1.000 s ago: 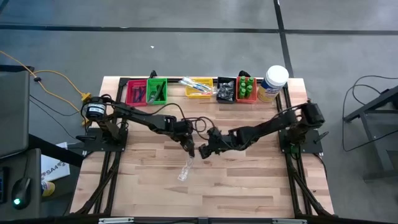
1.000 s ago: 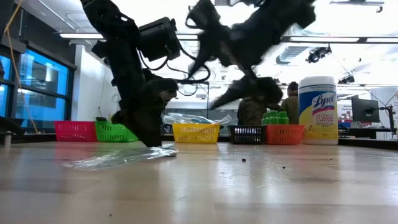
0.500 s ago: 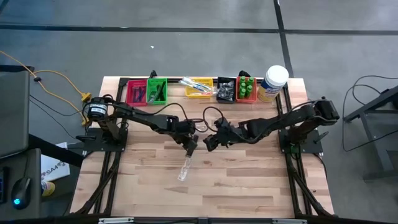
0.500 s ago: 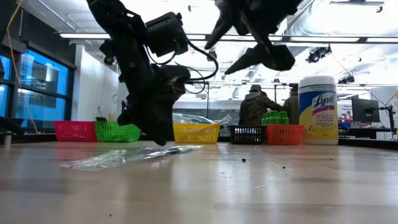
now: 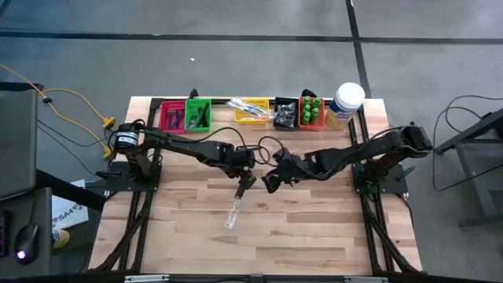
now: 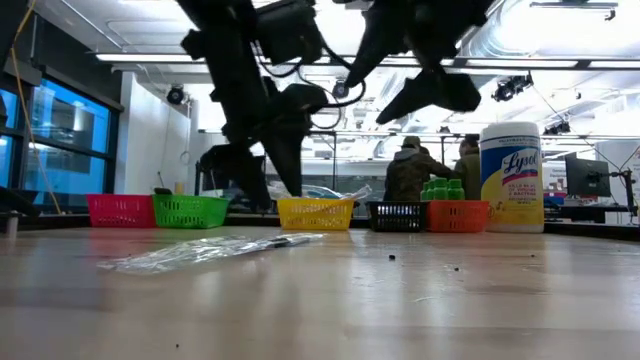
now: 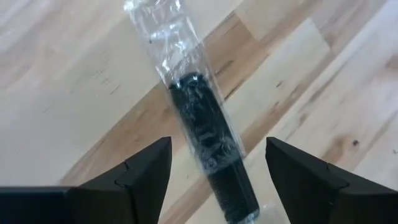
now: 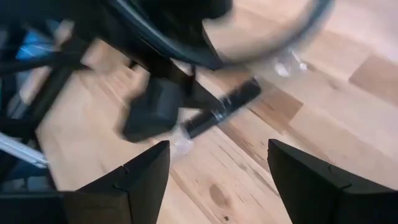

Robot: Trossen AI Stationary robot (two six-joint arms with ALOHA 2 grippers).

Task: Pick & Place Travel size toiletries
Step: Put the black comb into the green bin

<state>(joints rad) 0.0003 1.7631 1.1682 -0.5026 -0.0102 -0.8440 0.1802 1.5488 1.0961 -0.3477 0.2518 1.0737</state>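
— Wood planks from above: our left gripper point(image 5: 246, 179) hangs spread over the wrapped comb point(image 5: 233, 211) mid-table, holding nothing.

— Wrist view: crinkly clear film, ribbed black comb point(image 7: 205, 130) flat between our fingers point(image 7: 134, 180). Right gripper point(image 5: 269, 181) beside, spread, empty.

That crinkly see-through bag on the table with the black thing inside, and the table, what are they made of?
The wrapper looks like thin clear plastic film: glossy, wrinkled, and you see the boards through it. The black item inside looks like matte, ribbed plastic, maybe a comb or tube; I can't tell which. The table looks like pale wood planks, showing grain and seams.
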